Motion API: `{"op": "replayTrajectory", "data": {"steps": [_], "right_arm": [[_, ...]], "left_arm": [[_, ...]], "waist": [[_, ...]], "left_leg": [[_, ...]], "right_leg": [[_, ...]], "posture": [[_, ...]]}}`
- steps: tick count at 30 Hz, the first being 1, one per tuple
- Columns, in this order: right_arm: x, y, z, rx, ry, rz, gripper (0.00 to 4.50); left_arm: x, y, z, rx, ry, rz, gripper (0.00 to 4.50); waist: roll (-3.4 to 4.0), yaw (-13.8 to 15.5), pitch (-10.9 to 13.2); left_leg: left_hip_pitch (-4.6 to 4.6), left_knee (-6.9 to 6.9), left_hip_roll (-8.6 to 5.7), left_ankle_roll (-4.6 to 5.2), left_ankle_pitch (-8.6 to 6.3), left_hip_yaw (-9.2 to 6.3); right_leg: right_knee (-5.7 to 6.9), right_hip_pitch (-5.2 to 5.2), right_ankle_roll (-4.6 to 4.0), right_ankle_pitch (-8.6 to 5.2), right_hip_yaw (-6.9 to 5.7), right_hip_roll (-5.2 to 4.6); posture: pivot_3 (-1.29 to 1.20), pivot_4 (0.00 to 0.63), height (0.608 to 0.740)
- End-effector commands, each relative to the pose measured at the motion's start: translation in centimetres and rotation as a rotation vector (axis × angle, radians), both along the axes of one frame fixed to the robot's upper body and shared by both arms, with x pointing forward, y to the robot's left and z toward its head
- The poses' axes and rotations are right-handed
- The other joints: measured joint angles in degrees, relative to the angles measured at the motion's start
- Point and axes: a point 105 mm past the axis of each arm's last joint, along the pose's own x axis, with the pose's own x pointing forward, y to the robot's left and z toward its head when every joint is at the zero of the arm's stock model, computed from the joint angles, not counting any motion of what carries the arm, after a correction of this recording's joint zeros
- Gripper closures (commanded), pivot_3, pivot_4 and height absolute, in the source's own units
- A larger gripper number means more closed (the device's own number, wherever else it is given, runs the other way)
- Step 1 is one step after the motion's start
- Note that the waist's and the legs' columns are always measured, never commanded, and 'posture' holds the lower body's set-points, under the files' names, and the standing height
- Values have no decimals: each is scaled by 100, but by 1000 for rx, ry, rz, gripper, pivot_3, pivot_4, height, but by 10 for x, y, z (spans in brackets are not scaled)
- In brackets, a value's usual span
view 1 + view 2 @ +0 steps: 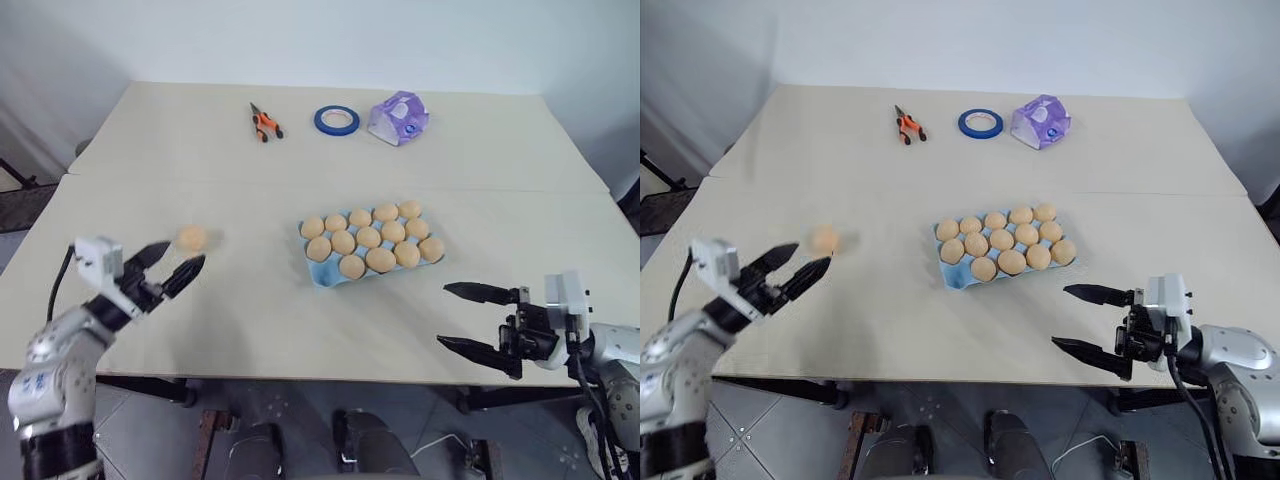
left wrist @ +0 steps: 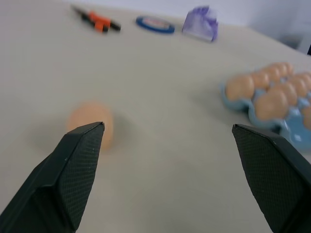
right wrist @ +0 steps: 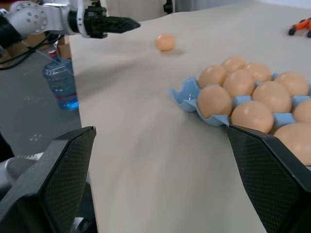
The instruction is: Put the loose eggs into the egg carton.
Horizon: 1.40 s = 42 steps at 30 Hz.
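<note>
The left gripper (image 1: 172, 263) is gaping wide, its textured black fingers (image 2: 80, 165) grasping nothing — one smooth tan loose egg (image 1: 191, 238) is lying just beyond them on the table (image 1: 240, 310). The right gripper (image 1: 462, 316) is spread too, empty. The blue moulded egg carton (image 1: 322, 277) is sitting between them, nearly full of eggs — one near corner cup bare. The right wrist view is catching a water bottle (image 3: 60, 83) below the table edge.

Even, diffuse bright light; soft faint shadows on the table (image 1: 250, 320). No glare. Loose egg (image 1: 191, 238) at 9 o'clock smeared by blur. Left wrist view soft throughout; egg carton (image 2: 291, 127) out of focus.
</note>
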Motion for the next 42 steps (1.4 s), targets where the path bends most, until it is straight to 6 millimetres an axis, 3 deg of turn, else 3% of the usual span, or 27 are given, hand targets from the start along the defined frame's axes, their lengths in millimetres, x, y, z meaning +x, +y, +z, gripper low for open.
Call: {"op": "replayTrajectory", "data": {"steps": [1,4,9,15,17,21,30,36,39,42], "right_arm": [[2,-3,4,-20,-22,6,0],[5,-4,6,-19,-27,5,0],[8,-4,6,-25,-28,6,0],[11,-2,5,-31,-32,6,0],[13,-2,6,-32,-39,1,0],[11,-3,8,-36,-49,-19,0],[-1,-10,5,-52,-41,-78,0],[-1,-12,5,-57,-43,-94,0],[0,-13,6,-60,-46,-97,0],[2,-14,7,-64,-49,-100,0]], "left_arm": [[-11,11,11,13,-45,45,17],[-16,18,9,33,-35,73,17],[-7,30,7,73,-47,138,17],[55,16,15,114,-34,130,17],[70,9,17,133,-45,100,17],[100,0,14,153,-14,84,17],[119,-1,-7,210,96,71,17],[122,-11,-5,218,69,27,1829],[124,-20,6,229,29,-10,2688],[130,-45,32,238,-52,-107,2750]], "waist": [[-1,10,0],[-1,-1,0],[-4,-2,-1],[-5,29,-1],[-6,21,-2],[-6,-20,-2],[-7,20,-3],[-7,10,-3],[-7,17,-3],[-7,21,-2]], "left_leg": [[1,0,0,-4,-2,-1],[1,1,-1,-1,-1,-1],[6,-5,-1,1,0,0],[9,-11,-1,2,0,-1],[8,-11,-2,3,1,6],[9,-18,5,19,-1,17],[2,-21,20,-12,-21,20],[9,-7,9,4,-14,28],[9,-7,8,5,-9,26],[7,-8,8,7,-7,25]], "right_leg": [[-5,2,-13,-7,0,0],[-21,7,-80,-38,4,0],[-44,21,-79,-34,5,-1],[-46,25,-70,-27,1,0],[-49,26,6,15,2,0],[-49,21,22,24,2,5],[-13,-9,15,-6,0,25],[4,-6,19,-1,7,13],[7,-6,17,1,7,12],[6,-6,17,1,6,12]], "posture": [[0,150,740],[0,150,740],[0,150,740],[0,150,740],[0,150,740],[0,150,740],[0,150,740],[0,150,740],[0,150,740],[0,150,740]]}}
